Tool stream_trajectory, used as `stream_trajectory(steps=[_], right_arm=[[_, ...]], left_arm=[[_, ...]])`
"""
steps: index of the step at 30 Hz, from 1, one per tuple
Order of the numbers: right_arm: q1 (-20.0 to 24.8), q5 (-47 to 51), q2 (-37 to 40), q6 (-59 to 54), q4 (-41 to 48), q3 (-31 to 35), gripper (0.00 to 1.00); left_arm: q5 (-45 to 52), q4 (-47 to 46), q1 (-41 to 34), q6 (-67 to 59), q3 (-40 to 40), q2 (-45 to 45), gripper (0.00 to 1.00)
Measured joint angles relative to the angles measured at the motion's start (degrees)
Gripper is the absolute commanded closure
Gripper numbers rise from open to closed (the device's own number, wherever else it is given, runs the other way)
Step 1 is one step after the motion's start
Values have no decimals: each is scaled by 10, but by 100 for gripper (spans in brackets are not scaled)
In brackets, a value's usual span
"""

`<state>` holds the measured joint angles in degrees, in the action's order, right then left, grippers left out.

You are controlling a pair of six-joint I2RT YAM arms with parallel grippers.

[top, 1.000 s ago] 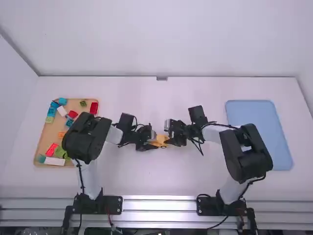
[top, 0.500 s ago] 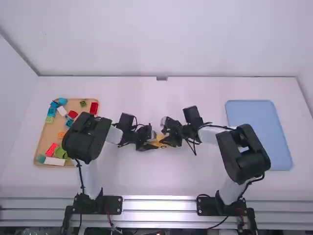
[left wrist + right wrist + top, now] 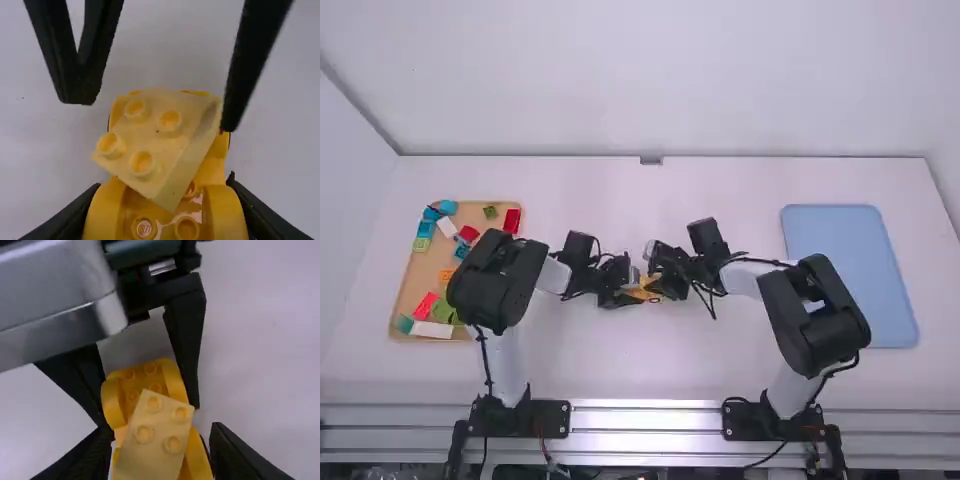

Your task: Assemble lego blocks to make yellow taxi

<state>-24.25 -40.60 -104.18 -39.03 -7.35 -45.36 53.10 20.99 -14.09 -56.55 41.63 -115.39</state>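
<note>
Near the table's middle, my left gripper (image 3: 626, 296) is shut on a yellow car base (image 3: 643, 293); in the left wrist view the left gripper (image 3: 164, 182) grips the sides of the base (image 3: 155, 215). A pale yellow block (image 3: 150, 140) with four studs lies skewed over the base, turned out of line with it. From the right side, my right gripper (image 3: 658, 284) stands open over these parts. The right wrist view has the pale block (image 3: 152, 445) between the spread fingers of the right gripper (image 3: 159, 430), with gaps beside it.
A wooden tray (image 3: 418, 275) of loose coloured bricks lies at the left, partly beneath the left arm. At the right is a blue tray (image 3: 850, 270), beyond the right arm's elbow. The two grippers are very close together.
My right gripper has moved left, closer to the left gripper and over the yellow parts. The left arm has kept still.
</note>
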Motion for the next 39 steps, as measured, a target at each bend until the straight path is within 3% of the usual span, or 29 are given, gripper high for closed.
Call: stream_trajectory(steps=[13,21,26,39], right_arm=[[2,-8,-13,0,11,0,52],[-1,-9,-16,0,16,0,72],[-1,-4,-16,-3,15,0,77],[24,-16,-16,-120,29,0,77]], left_arm=[[2,0,0,7,0,0,69],[2,1,0,9,0,0,70],[2,1,0,9,0,0,71],[-3,4,0,8,0,0,72]])
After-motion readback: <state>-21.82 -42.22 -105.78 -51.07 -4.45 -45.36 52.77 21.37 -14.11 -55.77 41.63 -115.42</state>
